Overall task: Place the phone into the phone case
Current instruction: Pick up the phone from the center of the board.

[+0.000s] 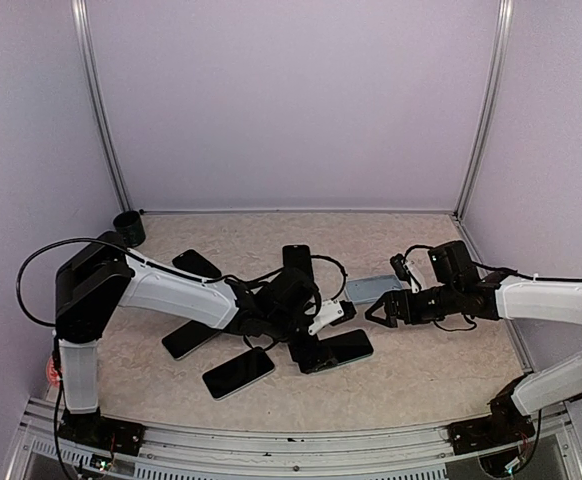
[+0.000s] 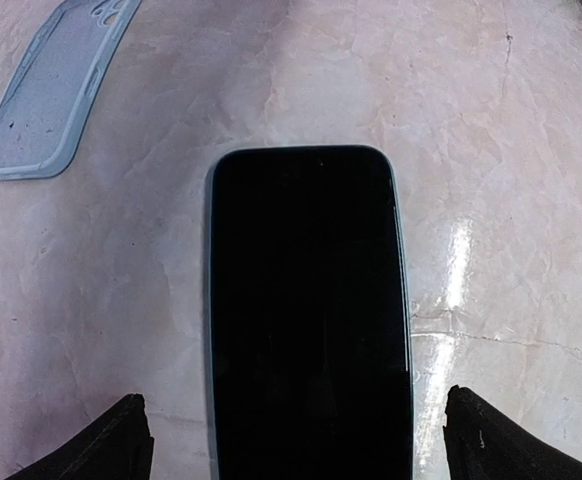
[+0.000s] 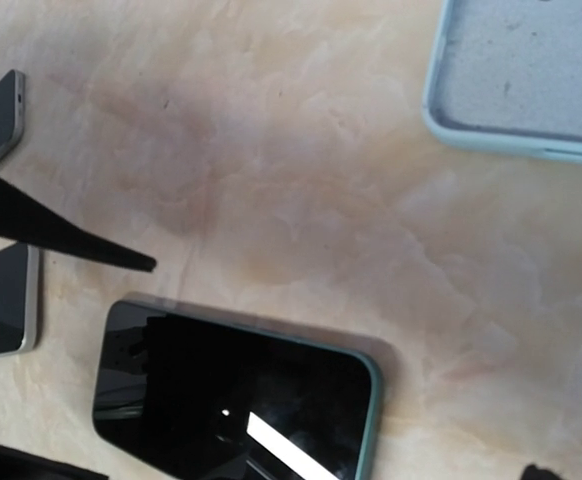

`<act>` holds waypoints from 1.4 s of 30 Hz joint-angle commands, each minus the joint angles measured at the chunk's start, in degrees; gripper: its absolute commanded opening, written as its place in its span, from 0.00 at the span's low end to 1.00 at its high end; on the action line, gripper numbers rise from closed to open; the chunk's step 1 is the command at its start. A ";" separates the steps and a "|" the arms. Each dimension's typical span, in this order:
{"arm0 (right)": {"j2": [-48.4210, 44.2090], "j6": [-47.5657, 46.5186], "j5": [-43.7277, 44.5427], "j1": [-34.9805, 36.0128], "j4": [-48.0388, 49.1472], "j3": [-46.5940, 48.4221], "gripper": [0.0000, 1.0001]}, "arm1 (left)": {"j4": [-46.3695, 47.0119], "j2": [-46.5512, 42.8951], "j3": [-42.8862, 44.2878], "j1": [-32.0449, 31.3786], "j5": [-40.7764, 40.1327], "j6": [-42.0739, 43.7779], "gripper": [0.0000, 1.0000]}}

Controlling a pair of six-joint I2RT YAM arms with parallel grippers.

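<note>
I work on the desk (image 1: 451, 370), whose marbled top carries more phones than I need, so I must stay with the right one. That is the phone (image 2: 309, 310), face up near the middle of the desk and a little toward the near edge, directly under my left claw (image 2: 316, 450). That claw is spread wide and grips nothing. Its fingertips (image 2: 121, 445) stand either side of the phone's near end, clear of the long edges.

To do this well, I judge, I should come down level and centred across the width. I should pinch the long edges, not the glossy screen, which would likely slip. The phone case (image 1: 376, 290) lies open side up just beyond the phone, toward the far right corner and apart from it. I would carry the phone over flat, line it up with the case, and seat one end before pressing down the other. My right claw (image 1: 379, 312), likewise released and empty, hovers beside the case and could steady its rim.

From above, my left arm covers parts of the spare phones (image 1: 236, 371). Both wrist views cut the case off, and the left one loses the phone's near end. In the right wrist view a black wedge (image 3: 61, 235) crosses the left side, and I cannot tell what it is. My right fingertips barely show there.
</note>
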 commanded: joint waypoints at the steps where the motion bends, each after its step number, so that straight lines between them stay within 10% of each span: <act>1: -1.29 -0.60 0.52 -0.56 -0.82 0.71 0.99 | -1.76 2.46 2.14 -0.69 1.08 0.62 0.99; 42: -1.57 0.23 1.84 -0.54 -0.55 -0.95 0.99 | -6.00 6.38 4.48 0.04 1.57 -0.51 0.58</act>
